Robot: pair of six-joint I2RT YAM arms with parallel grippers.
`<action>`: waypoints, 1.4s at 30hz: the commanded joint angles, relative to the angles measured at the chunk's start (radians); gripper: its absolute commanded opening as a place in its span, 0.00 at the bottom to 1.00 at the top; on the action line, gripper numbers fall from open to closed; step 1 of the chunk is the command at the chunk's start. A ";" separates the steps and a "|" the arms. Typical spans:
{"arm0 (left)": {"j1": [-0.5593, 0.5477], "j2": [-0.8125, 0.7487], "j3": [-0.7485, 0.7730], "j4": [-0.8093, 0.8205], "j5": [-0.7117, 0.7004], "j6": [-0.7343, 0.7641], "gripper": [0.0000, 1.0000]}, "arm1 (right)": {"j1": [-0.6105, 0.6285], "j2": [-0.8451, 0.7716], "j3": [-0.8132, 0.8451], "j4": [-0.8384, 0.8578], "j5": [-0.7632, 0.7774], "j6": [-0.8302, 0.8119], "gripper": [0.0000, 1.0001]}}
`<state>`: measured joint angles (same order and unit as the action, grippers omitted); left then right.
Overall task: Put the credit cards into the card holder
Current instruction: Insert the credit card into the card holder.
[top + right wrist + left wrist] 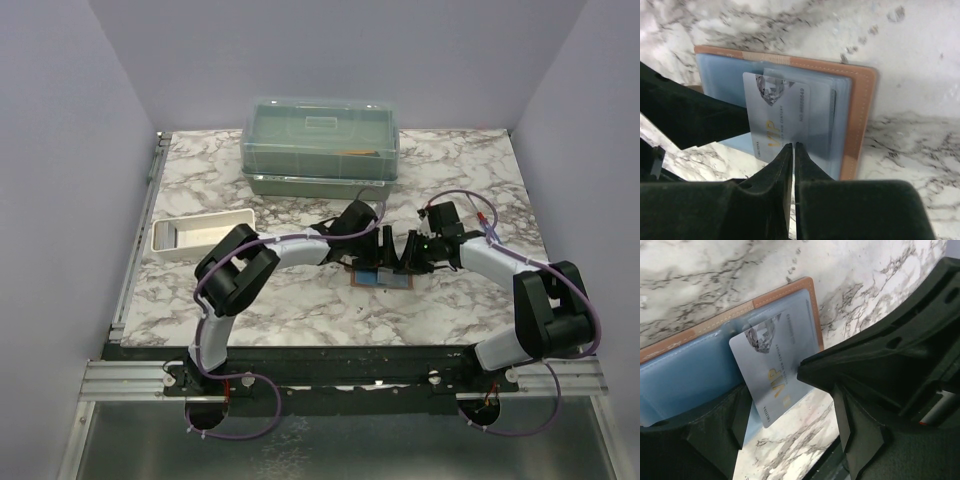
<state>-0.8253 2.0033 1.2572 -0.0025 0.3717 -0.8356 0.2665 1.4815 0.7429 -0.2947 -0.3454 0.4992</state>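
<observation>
The card holder [380,278] lies open on the marble between both arms, with a brown rim [860,115] and a blue inside [685,370]. One pale credit card [775,115] marked VIP sits partly in a pocket. Its lower end [770,385] sticks out over the holder's edge. My right gripper [793,145] is shut, and its tips rest on that card's lower part. My left gripper [790,427] is open at the card's free corner, with a finger on each side and the card's lower end between them. No other credit cards are in view.
A translucent green lidded box [322,145] stands at the back of the table. A long white tray [200,235] lies at the left. The two grippers nearly touch over the holder, with the right one [890,350] filling the upper right of the left wrist view.
</observation>
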 commanded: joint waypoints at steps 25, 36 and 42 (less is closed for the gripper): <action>0.027 -0.024 -0.055 -0.003 0.066 0.036 0.51 | -0.082 -0.020 -0.042 -0.024 -0.008 0.003 0.22; -0.037 0.040 0.034 0.060 0.120 0.009 0.53 | -0.082 -0.020 -0.065 0.030 -0.118 0.036 0.19; -0.043 0.035 0.031 0.081 0.124 -0.015 0.62 | -0.090 -0.042 -0.053 -0.015 -0.072 0.043 0.22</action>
<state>-0.8532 2.0346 1.2686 0.0074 0.4561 -0.8268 0.1722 1.4536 0.6926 -0.2890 -0.3996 0.5240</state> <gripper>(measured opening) 0.580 0.206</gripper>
